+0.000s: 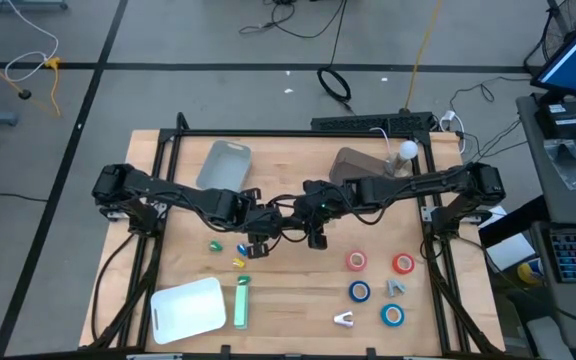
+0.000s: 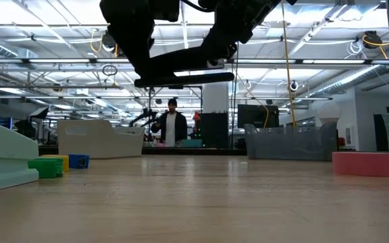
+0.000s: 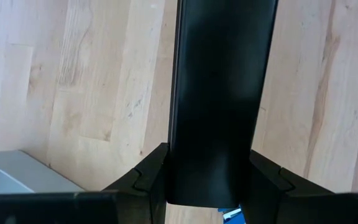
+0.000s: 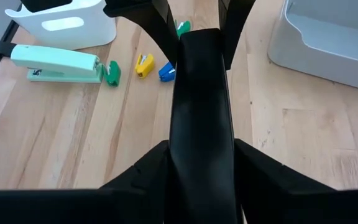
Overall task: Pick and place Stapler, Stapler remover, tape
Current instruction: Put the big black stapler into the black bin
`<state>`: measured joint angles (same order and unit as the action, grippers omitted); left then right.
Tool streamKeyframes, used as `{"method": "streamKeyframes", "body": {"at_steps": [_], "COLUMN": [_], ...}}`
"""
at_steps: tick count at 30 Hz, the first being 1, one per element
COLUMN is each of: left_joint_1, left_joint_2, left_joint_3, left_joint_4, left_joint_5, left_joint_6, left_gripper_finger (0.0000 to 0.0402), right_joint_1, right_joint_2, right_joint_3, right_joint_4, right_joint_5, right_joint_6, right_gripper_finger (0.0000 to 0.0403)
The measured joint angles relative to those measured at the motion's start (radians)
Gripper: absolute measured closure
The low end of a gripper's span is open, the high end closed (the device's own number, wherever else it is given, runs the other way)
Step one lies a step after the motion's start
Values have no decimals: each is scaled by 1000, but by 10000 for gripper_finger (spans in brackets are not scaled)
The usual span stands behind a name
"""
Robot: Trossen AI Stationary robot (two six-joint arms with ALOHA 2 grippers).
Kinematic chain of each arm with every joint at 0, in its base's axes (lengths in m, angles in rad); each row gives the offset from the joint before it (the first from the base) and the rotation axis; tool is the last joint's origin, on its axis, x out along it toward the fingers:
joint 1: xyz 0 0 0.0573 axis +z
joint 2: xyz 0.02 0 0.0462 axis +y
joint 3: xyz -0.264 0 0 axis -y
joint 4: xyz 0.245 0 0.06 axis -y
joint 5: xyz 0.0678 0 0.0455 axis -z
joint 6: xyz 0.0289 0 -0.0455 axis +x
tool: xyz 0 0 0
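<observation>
Overhead, held level above the middle of the pale wooden table (image 1: pixel 298 300): long black stapler (image 2: pixel 184 67), clear of the boards. Gripped at its nine o'clock end by the left gripper (image 1: pixel 259 243), fingers pressed to both sides. Clasped likewise at the three o'clock end by the right gripper (image 1: pixel 316 238). Lying toward four o'clock from centre: two red tape rings (image 1: pixel 356 261) and two blue tape rings (image 1: pixel 359 291). Resting toward seven o'clock: mint-green stapler (image 1: pixel 242 305), beside a white plastic bin (image 1: pixel 188 310).

Both end effectors, left (image 1: pixel 259 243) and right (image 1: pixel 317 236), at mid-table, tape rolls (image 1: pixel 356 261) right.
</observation>
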<state>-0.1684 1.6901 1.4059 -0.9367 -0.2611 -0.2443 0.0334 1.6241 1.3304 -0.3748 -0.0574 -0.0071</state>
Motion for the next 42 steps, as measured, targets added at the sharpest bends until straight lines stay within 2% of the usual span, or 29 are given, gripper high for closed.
{"method": "streamKeyframes", "body": {"at_steps": [6,15,21,25,30,33,39,42], "left_joint_1": [0,1,1,1,0,1,-13,-33], "left_joint_2": [0,0,0,0,-1,-1,-1,-1], "left_joint_3": [0,0,0,0,0,0,-3,-10], "left_joint_4": [1,2,-18,-91,-240,-306,-342,-342], "left_joint_5": [1,-3,-2,-2,-2,-2,-5,-45], "left_joint_6": [-1,-97,-130,-161,-231,-285,-323,-343], "left_gripper_finger": [252,143,104,102,116,125,130,131], "right_joint_1": [0,0,0,0,-15,-28,-84,-125], "right_joint_2": [0,2,2,2,2,0,-47,-80], "right_joint_3": [0,0,0,0,0,0,0,0], "right_joint_4": [-3,-8,-32,-59,-88,-100,-160,-211], "right_joint_5": [0,5,19,59,62,97,146,179], "right_joint_6": [15,33,33,32,32,26,21,18], "right_gripper_finger": [263,270,270,270,269,269,269,269]}}
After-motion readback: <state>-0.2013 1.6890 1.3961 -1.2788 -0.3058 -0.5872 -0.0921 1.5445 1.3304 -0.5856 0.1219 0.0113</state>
